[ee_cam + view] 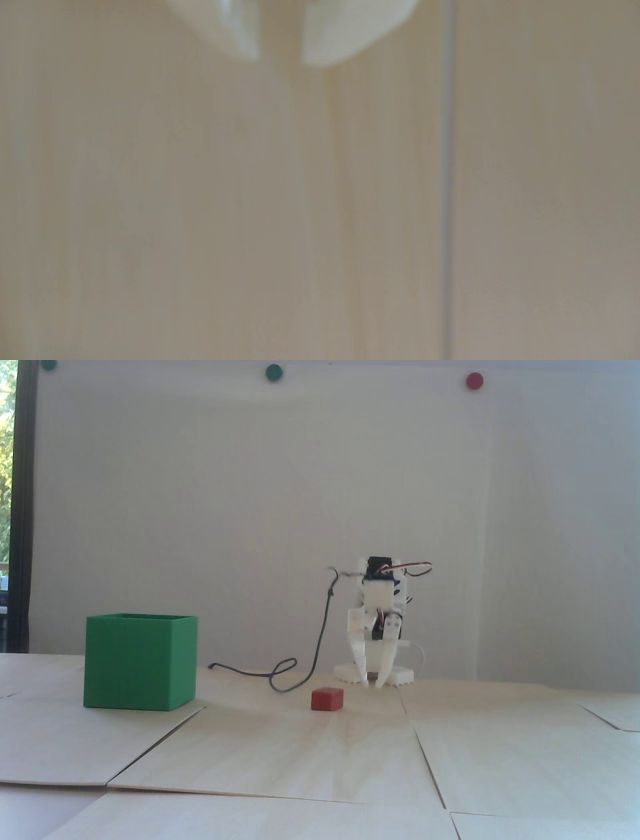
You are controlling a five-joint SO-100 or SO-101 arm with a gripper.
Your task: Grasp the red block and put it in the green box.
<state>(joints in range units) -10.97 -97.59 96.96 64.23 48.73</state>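
The table [320, 760] was covered with pale wooden panels laid edge to edge, with thin seams seen between them in the fixed view. The nearest left panel was lifted slightly at its edge. A green box [140, 662] was stood on the left of the table, upright, open at the top. A red block [327, 699] was laid flat near the middle, well apart from the box and to its right. A dark cable [290, 675] was looped on the surface between and behind them. The arm's white base [402, 676] was set at the far edge, behind the block. In the wrist view only the white gripper fingertips, blurred wood and one seam [447, 207] were shown.
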